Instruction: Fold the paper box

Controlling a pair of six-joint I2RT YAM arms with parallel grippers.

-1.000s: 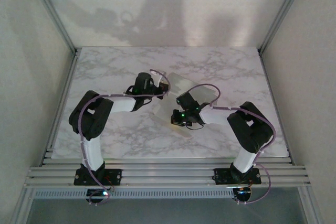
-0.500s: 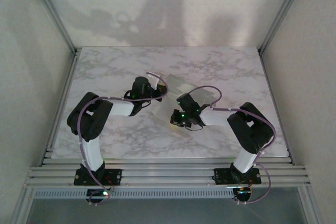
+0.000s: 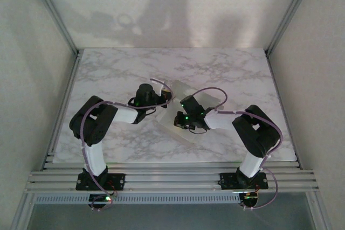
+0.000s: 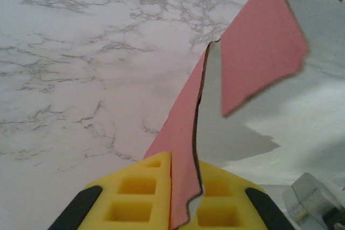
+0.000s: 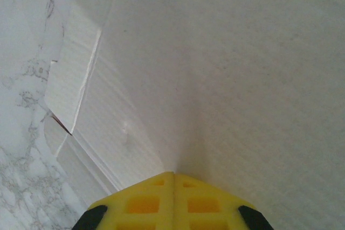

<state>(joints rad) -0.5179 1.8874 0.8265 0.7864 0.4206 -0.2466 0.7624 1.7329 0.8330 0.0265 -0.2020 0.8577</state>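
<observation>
The paper box (image 4: 261, 47) is pinched by the left pincer (image 4: 183, 192) and pressed down by the closed right pincer (image 5: 173, 189), each at lower centre; its flap could be torn by opposed pulling.

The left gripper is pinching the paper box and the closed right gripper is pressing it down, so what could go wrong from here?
The left gripper clamps a thin, ragged edge of the paper box; pulling against the press of the closed right gripper may tear it. The loose pink flap could bend off its crease.
</observation>
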